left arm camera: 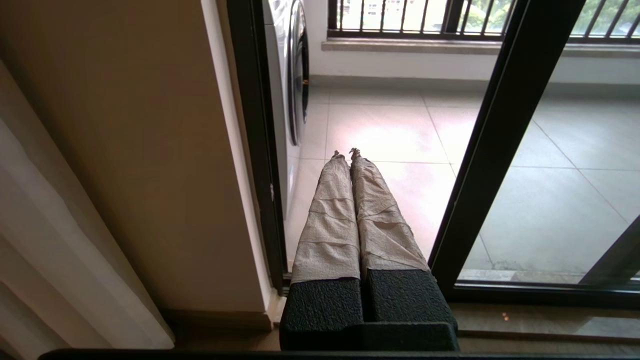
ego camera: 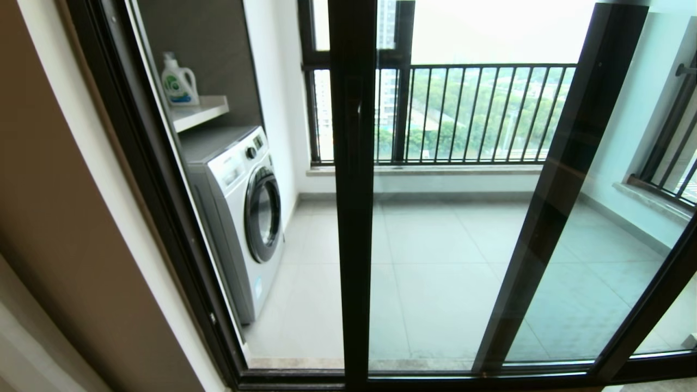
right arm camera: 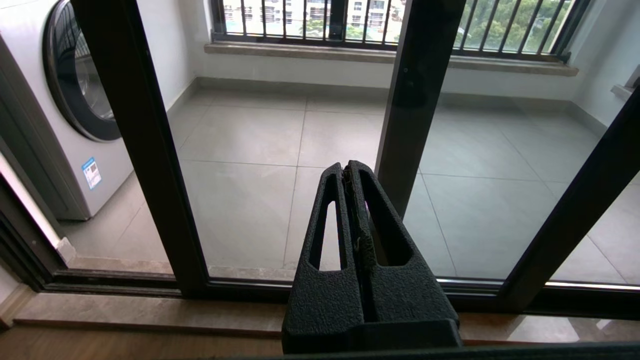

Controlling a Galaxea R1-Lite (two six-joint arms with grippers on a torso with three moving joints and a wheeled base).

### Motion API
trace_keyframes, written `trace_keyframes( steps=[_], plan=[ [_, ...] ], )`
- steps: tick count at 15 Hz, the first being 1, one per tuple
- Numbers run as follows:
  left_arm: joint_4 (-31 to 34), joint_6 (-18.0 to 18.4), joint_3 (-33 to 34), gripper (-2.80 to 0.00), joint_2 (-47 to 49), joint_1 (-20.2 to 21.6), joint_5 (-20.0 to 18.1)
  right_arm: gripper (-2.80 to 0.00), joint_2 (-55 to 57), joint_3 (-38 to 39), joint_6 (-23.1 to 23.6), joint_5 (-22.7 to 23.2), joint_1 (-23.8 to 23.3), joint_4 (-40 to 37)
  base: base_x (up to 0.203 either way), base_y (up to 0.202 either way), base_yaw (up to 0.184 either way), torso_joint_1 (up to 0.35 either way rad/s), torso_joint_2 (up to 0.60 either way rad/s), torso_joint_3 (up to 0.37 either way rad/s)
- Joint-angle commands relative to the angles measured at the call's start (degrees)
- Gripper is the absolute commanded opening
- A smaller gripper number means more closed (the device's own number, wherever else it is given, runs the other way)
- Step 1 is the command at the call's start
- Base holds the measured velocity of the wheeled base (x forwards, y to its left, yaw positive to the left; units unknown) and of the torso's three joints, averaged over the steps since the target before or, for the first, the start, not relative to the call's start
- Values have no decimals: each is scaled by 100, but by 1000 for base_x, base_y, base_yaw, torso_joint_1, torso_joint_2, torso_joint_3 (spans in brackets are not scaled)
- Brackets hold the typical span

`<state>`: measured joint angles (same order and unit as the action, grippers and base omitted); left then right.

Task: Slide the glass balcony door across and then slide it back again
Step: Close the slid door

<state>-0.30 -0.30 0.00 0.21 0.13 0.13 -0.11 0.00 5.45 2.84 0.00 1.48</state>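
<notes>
The left gripper (left arm camera: pixel 346 152), fingers pressed together and empty, sits just left of the glass balcony door (left arm camera: pixel 495 145) upright; the right gripper (right arm camera: pixel 352 170), likewise closed, faces its glass.

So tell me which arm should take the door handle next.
Probably left: its tool, shut, sits beside the door's handle-side upright, at the open gap. The right tool, shut, faces glass further along.

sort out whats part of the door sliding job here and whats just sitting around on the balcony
Part of the job:
glass balcony door, with its bar handle on the black upright
left gripper, shut, low near the doorway
right gripper, shut, facing the glass

Just there:
washing machine
detergent bottle on the shelf
balcony railing
</notes>
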Motion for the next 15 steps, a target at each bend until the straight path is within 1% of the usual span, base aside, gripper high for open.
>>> trace_keyframes(
  steps=[1, 5, 15],
  plan=[
    [-13, -5, 0, -280, -3, 4, 4, -280, 11, 70, -17, 5, -3, -3, 0, 0, 0, 0, 0, 0],
    [-13, -13, 0, -280, -3, -3, 4, -280, 11, 70, -255, -64, -6, 7, 0, 0, 0, 0, 0, 0],
    [-13, -13, 0, -280, -3, -1, 4, -280, 11, 70, -255, -64, -8, 6, 0, 0, 0, 0, 0, 0]
  ],
)
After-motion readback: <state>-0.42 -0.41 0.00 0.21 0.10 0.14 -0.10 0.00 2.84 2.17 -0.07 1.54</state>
